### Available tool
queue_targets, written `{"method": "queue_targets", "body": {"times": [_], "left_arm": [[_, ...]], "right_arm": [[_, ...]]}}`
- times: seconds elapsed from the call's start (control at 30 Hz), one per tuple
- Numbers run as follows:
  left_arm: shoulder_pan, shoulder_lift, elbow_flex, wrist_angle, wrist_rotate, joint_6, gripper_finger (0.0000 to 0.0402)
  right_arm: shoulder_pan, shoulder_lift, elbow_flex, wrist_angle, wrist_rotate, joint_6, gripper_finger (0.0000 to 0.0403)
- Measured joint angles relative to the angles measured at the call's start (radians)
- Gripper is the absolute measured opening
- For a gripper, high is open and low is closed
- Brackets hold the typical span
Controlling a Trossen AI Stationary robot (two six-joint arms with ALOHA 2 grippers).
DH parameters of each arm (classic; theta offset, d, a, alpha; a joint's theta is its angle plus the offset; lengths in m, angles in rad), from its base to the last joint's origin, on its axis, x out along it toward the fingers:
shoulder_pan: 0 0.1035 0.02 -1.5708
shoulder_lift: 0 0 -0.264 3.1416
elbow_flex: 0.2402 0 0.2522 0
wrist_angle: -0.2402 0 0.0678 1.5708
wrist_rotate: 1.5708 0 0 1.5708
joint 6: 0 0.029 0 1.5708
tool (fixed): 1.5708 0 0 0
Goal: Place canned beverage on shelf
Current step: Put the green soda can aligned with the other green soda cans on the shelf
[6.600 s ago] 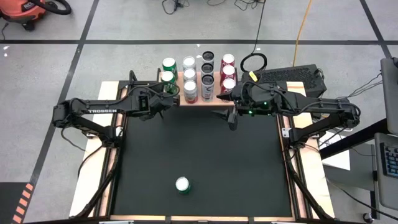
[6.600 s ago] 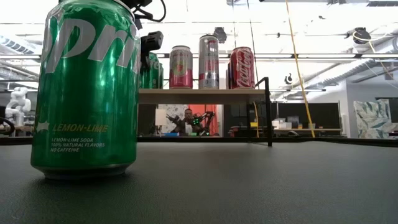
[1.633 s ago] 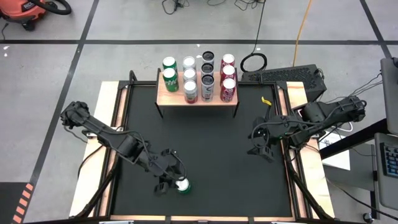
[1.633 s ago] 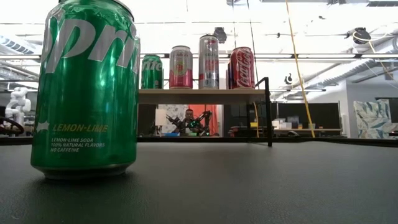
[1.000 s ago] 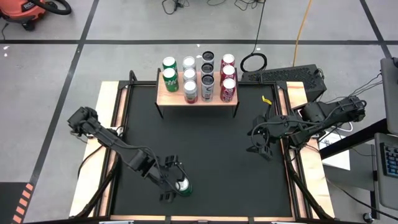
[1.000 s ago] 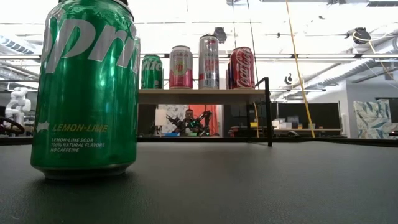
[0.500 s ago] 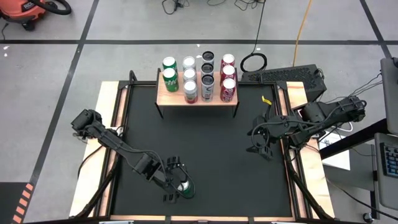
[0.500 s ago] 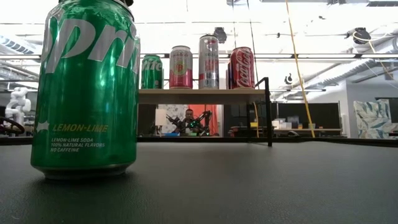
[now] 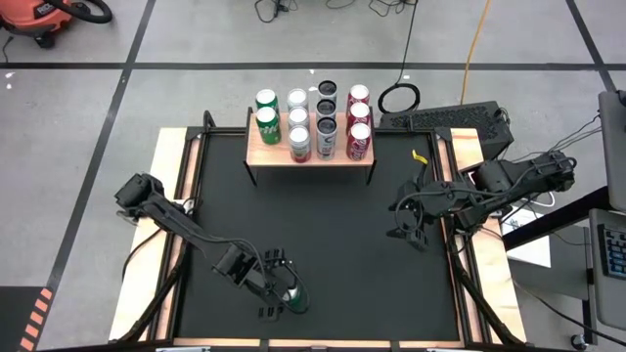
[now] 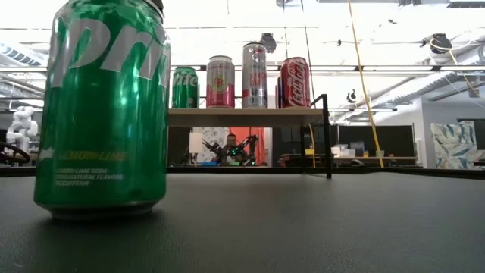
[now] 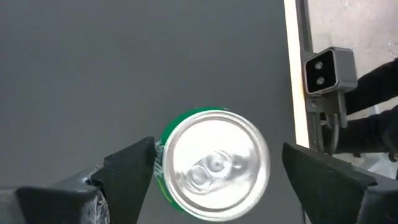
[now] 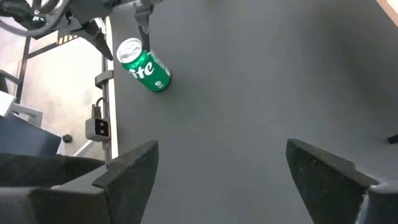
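**A:** Near the front edge of the black tabletop point(image 9: 323, 235) you have the green can point(image 9: 290, 295), upright, with its silver lid facing up. Your left gripper point(image 9: 277, 286) hangs right over it, fingers spread wide, one on each side of the can.

**B:** Are they gripping it?

**A:** No. From the left wrist view you see the lid point(image 11: 214, 163) between the two fingers point(image 11: 127, 171), with a gap on the far side and the near finger just beside the rim. I cannot tell whether that one touches. The can stands on the tabletop by itself; in the low view its base point(image 10: 102, 208) sits flat on the surface.

**B:** And the shelf?

**A:** At the back of the tabletop you find the shelf point(image 9: 259, 154), a wooden plank on thin black legs, well apart from the green can. On it stand rows of upright cans: green ones point(image 9: 264, 119) at the left end, silver ones point(image 9: 299, 135) next, dark ones point(image 9: 327, 115), then red ones point(image 9: 359, 135) at the right end.

**B:** Your right arm?

**A:** Your right gripper point(image 9: 409, 225) waits by the tabletop's right side, fingers point(image 12: 134, 171) released and apart, with nothing between them.
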Motion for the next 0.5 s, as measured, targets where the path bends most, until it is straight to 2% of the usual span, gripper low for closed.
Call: {"method": "queue_targets", "body": {"times": [0.5], "left_arm": [[0.000, 0.066, 0.000, 0.008, -0.005, -0.001, 0.0352]], "right_arm": [[-0.001, 0.000, 0.000, 0.007, 0.000, 0.010, 0.0331]]}}
